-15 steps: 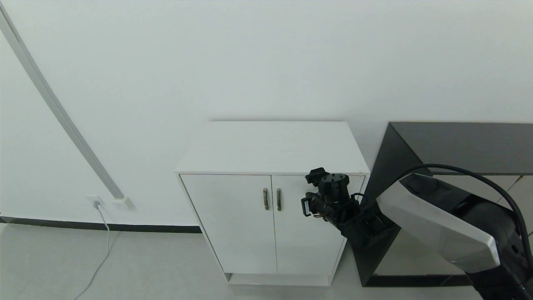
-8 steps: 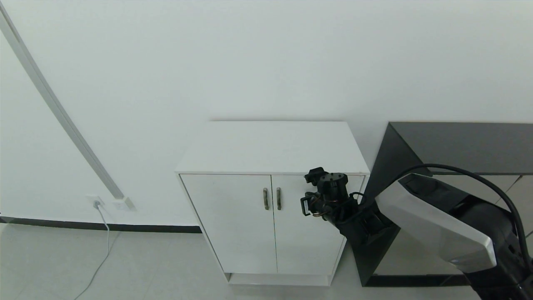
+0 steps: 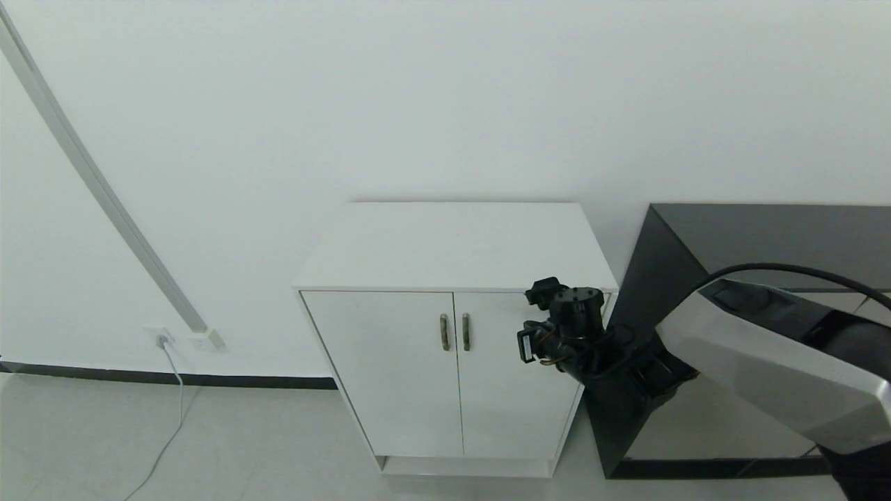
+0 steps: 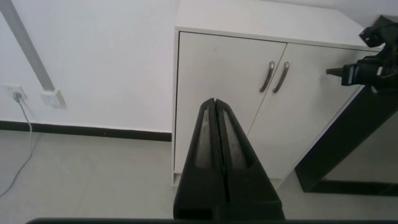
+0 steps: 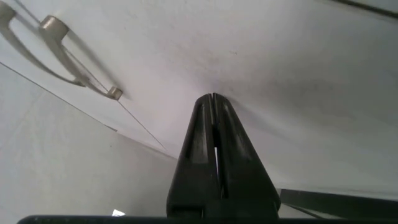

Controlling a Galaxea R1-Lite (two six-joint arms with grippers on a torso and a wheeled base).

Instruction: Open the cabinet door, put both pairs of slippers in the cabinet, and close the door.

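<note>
right gripper (image 5: 212,98) clenched, empty, tip close to the right door (image 3: 501,390) of the cabinet (image 3: 452,243); contact unclear. both doors shut. right handle (image 3: 466,332) lies to its left, long axis vertical, just beside left handle (image 3: 443,332). left gripper (image 4: 214,102) clenched, empty, further back, so right arm is nearer. no legible print.
</note>
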